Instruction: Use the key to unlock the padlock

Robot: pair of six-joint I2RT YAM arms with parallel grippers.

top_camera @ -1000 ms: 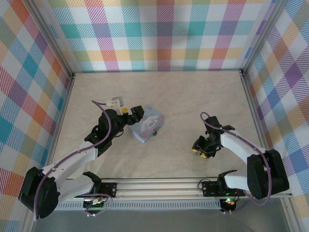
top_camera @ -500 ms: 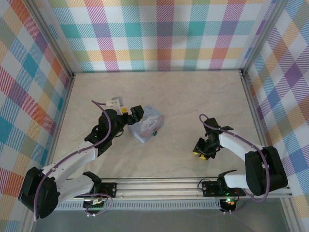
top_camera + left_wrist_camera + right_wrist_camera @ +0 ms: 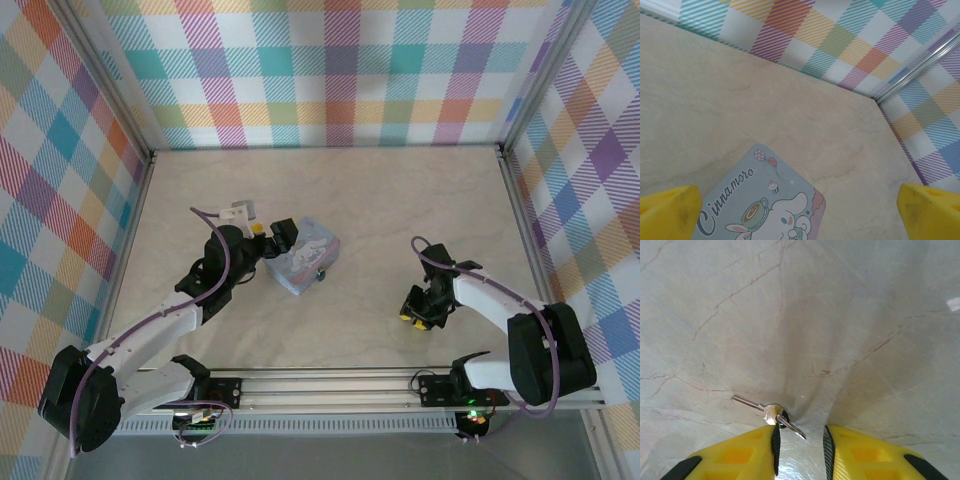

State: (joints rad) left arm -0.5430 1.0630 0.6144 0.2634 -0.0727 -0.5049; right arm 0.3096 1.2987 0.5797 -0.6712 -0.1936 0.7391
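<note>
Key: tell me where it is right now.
In the right wrist view, the key lies flat on the marbled table on the right side, its ring end reaching between the yellow fingertips of the right tool.

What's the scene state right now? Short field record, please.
left gripper: wide open, above the blue tin
right gripper: low at the table, jaws narrowed with a visible gap
key: flat on the table, ring end between the right fingertips, blade pointing away
padlock: at the tin's near-right edge, apart from the key
progress: key not yet in the padlock
</note>
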